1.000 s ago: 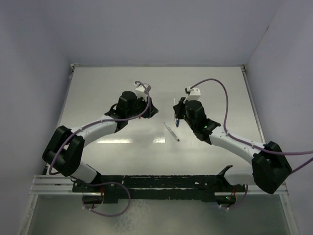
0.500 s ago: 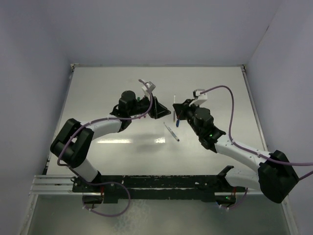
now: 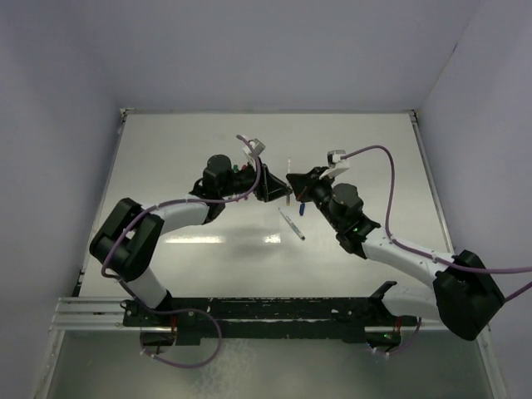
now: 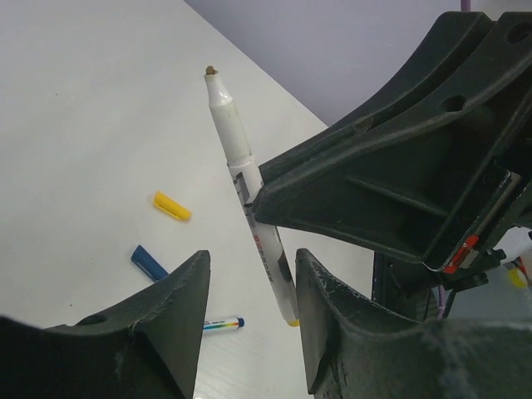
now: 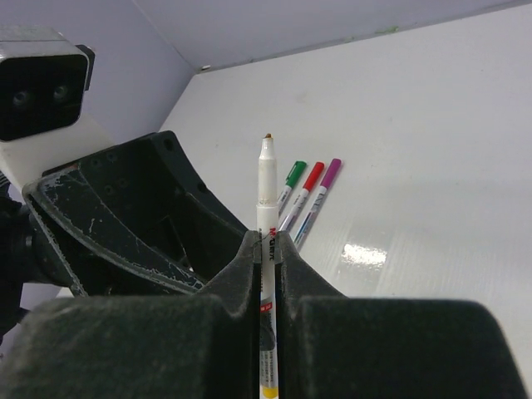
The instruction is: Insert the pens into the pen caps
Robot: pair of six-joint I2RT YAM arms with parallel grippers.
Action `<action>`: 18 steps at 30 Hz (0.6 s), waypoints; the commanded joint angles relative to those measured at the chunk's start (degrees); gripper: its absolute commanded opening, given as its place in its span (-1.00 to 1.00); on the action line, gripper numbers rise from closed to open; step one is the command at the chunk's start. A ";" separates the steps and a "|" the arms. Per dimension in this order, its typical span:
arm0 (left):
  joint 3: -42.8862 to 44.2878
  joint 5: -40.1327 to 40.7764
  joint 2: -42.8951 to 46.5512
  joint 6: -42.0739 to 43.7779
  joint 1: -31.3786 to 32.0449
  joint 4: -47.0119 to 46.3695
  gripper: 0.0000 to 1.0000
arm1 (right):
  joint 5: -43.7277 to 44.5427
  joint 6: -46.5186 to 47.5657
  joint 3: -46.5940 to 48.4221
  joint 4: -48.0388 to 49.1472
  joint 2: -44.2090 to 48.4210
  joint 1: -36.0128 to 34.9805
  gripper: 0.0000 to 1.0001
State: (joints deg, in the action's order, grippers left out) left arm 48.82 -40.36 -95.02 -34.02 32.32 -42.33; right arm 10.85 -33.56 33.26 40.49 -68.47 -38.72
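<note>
The left jaws stand half open and empty, turned toward 3 o'clock in the top view to face the right jaws. The yellow cap (image 4: pixel 172 205) and blue cap (image 4: pixel 150 263) lie loose on the bench (image 3: pixel 374 150), the yellow at 1 o'clock of the blue. A loose pen (image 4: pixel 223 322), uncapped, lies at 7 o'clock of the blue cap in the top view. The right jaws are closed on the middle of the held pen (image 5: pixel 266 195), raised off the bench, bare tip at 12 o'clock. This grip likely leaves the tip free to receive a cap. Three capped pens (image 5: pixel 312 179), green, red and purple, lie beyond it at 1 o'clock, judged finished.
</note>
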 commanded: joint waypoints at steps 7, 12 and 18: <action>-0.59 -0.32 -0.40 -2.26 0.29 -6.42 -0.19 | -1.38 -1.65 -0.09 7.24 -1.91 -0.07 -1.00; -0.49 -0.28 -0.98 -2.95 0.27 -7.21 -0.25 | -1.71 -2.04 -0.36 8.15 -2.05 -0.09 -1.00; -0.63 -0.06 -1.25 -2.98 0.28 -7.24 -0.44 | -2.05 -2.08 -0.49 8.40 -2.19 -0.12 -1.00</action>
State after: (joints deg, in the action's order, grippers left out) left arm 48.38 -40.27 -95.90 -36.53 32.34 -45.87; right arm 9.39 -35.07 32.71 44.84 -70.94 -38.72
